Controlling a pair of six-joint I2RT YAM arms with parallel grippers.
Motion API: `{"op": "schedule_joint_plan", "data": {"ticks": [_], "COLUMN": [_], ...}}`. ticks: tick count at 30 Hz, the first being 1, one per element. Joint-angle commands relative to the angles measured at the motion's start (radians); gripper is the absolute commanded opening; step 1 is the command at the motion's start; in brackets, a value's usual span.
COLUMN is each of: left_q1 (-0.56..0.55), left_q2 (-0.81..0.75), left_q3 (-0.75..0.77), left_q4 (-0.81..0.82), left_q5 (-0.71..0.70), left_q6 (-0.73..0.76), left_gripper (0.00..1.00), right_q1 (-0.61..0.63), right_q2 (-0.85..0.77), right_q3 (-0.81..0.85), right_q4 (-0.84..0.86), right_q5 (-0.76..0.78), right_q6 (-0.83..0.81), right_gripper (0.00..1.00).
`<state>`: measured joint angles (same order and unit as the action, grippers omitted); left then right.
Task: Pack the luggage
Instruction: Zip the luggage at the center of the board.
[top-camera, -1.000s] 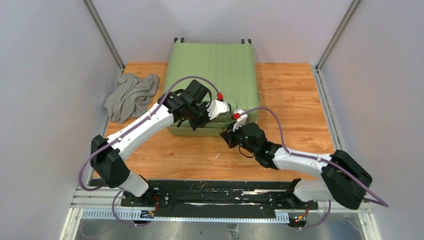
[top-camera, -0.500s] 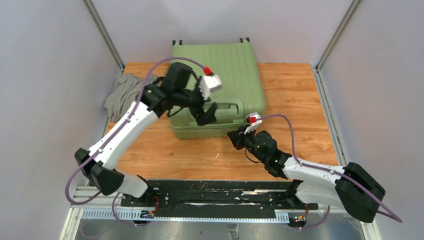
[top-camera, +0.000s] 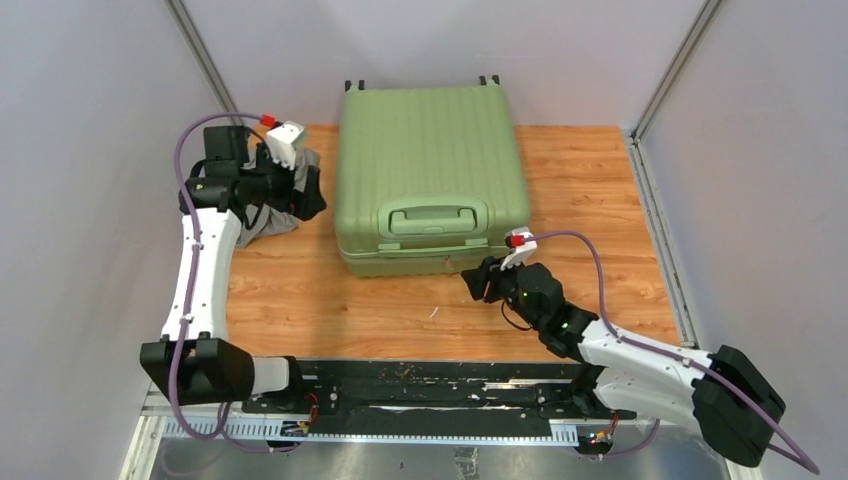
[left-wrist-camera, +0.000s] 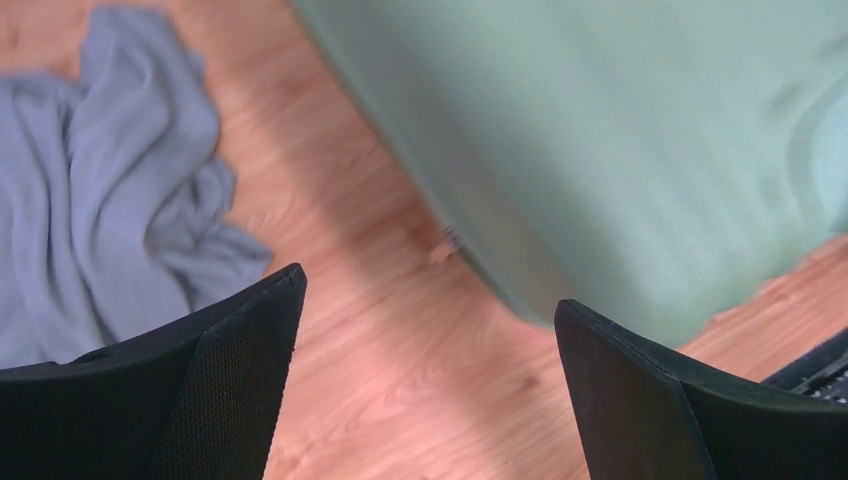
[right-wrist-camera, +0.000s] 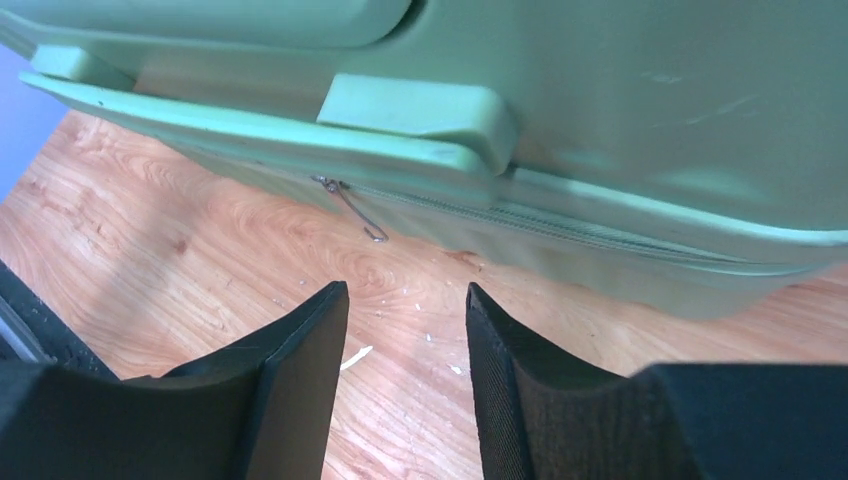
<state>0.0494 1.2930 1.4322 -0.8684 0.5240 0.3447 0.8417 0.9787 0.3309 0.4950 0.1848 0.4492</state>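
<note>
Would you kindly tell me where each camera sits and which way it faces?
Top external: high behind the robot, looking down at table, luggage, left arm, right arm.
Left wrist: on the left arm, looking down past the open left gripper at grey cloth and luggage.
Right wrist: low, facing the luggage's zipper pull past the right gripper.
Shared: all show the luggage.

The luggage (top-camera: 430, 150) is showing pale sage green all over, its lid running in fine ribbed stripes. The tabletop (top-camera: 590, 200) is glowing orange-brown with wood grain. A cloth (left-wrist-camera: 110, 200) is looking bluish grey. The arms (top-camera: 200, 270) are gleaming white with black joints, their cables (top-camera: 560, 233) are showing purple, and the fingers (right-wrist-camera: 300, 400) are showing matte black
</note>
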Motion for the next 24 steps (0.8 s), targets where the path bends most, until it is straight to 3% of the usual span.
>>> {"op": "schedule_joint_plan", "data": {"ticks": [1, 4, 10, 14, 18, 24], "left_q1": [0.147, 0.189, 0.184, 0.141, 0.074, 0.013], "left_q2": [0.019, 0.039, 0.098, 0.164, 0.231, 0.273], "left_q3": [-0.082, -0.158, -0.290, -0.308, -0.291, -0.318], "left_q4": [0.020, 0.111, 0.390, 0.525, 0.572, 0.590], "left_q5": [0.029, 0.033, 0.069, 0.002, -0.061, -0.039], "left_q6": [0.031, 0.003, -0.133, -0.180, -0.168, -0.171], "left_gripper": [1.00, 1.00, 1.00, 1.00, 0.96, 0.91], "right_q1": [-0.031, -0.066, -0.212, -0.383, -0.579, -0.723], "right_q2": [-0.094, -0.164, -0.270, -0.255, -0.129, 0.234], "right_q3": [0.002, 0.037, 0.160, 0.238, 0.326, 0.592], "right_q4": [-0.124, -0.246, -0.519, -0.623, -0.633, -0.596], "right_q5": [0.061, 0.073, 0.068, 0.039, -0.051, -0.138], "right_q6": [0.019, 0.024, 0.062, 0.098, 0.124, 0.074], "right_gripper": [0.53, 0.70, 0.74, 0.74, 0.73, 0.68]}}
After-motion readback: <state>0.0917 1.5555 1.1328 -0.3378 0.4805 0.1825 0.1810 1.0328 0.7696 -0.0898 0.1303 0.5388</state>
